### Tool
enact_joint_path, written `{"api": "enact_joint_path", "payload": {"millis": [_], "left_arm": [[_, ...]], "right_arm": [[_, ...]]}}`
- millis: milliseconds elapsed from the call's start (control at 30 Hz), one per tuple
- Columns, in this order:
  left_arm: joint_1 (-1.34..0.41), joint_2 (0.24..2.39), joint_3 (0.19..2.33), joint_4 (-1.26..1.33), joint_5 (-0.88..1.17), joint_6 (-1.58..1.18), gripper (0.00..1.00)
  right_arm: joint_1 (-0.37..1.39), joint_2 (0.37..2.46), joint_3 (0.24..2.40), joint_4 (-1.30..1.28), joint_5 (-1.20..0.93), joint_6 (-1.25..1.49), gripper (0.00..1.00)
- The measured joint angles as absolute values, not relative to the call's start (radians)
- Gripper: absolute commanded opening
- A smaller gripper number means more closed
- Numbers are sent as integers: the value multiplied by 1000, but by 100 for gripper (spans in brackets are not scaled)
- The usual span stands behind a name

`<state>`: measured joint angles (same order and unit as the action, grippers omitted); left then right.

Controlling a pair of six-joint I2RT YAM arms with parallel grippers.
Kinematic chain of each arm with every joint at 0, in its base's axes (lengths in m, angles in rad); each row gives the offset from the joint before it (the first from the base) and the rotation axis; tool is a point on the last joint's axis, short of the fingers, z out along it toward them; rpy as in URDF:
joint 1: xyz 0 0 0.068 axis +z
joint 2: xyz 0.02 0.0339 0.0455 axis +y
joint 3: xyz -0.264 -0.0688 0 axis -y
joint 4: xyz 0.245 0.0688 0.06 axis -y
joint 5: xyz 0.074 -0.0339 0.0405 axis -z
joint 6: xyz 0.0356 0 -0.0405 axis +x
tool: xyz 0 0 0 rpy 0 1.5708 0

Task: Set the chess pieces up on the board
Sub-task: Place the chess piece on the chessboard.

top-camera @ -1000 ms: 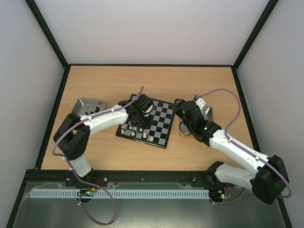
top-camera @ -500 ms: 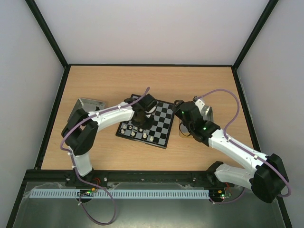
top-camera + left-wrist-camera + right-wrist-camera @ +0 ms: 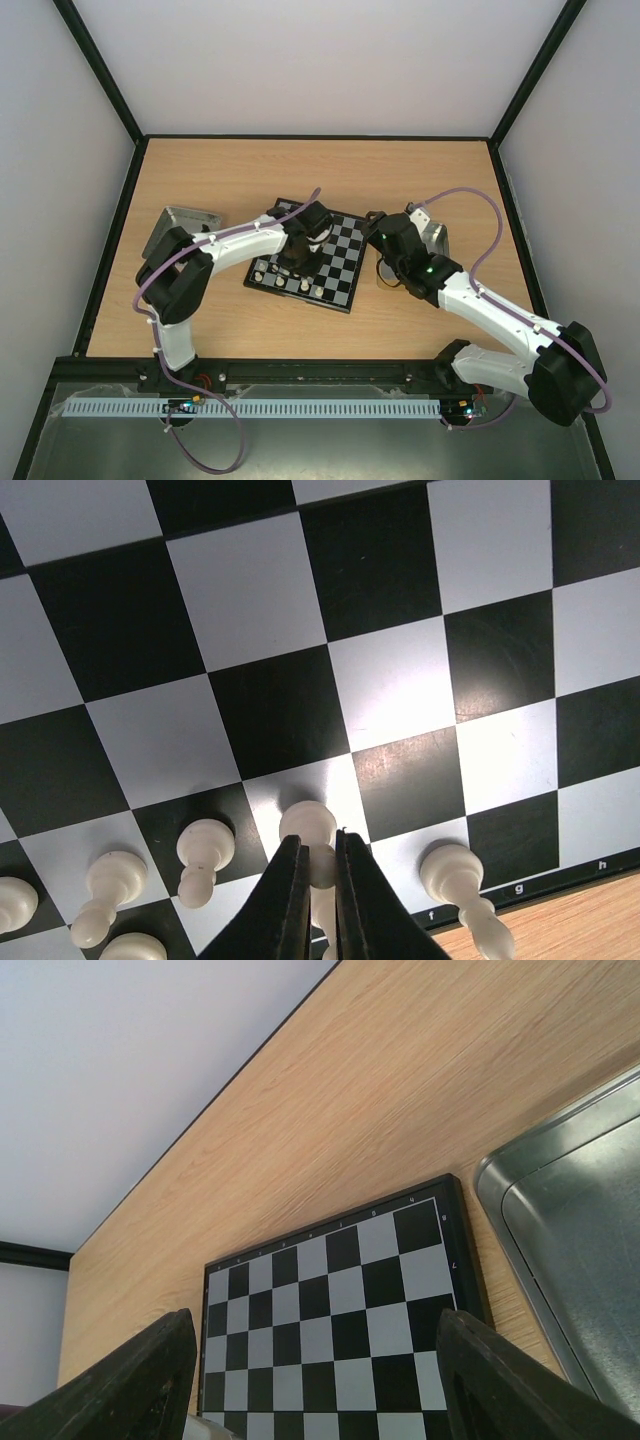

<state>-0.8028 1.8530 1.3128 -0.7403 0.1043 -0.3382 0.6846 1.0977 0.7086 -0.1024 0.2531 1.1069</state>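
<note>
The board [image 3: 345, 245] lies mid-table and fills the left wrist view [image 3: 380, 680]. My left gripper [image 3: 318, 848] is shut on a cream-white pawn [image 3: 308, 825] over a pale square in the second row from the near rim. I cannot tell whether its base touches the board. More white pieces [image 3: 205, 845] stand beside it in the near rows [image 3: 303, 285]. In the top view the left gripper [image 3: 297, 255] hangs over the board's near left part. My right gripper [image 3: 315, 1325] is open and empty, just right of the board [image 3: 340, 1310] in the top view [image 3: 383, 238].
A metal tin [image 3: 185, 222] with dark pieces sits left of the board. A second tin [image 3: 437, 237] sits to its right, close behind my right gripper, and shows in the right wrist view [image 3: 580, 1230]. Black-framed walls enclose the table.
My left arm has swung right, its elbow moving in towards the board, and the gripper has shifted a little right over the near rows. The right arm has barely moved.
</note>
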Motion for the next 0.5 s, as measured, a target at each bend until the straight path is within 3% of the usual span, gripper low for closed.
{"api": "enact_joint_path", "payload": {"millis": [233,500], "left_arm": [[-803,1867,1325,-751,105,-329,20],[-803,1867,1330,-751,112,-333,25]], "right_arm": [[685,1103,709,-102,245,1107,65],[685,1103,709,-102,245,1107,65]]}}
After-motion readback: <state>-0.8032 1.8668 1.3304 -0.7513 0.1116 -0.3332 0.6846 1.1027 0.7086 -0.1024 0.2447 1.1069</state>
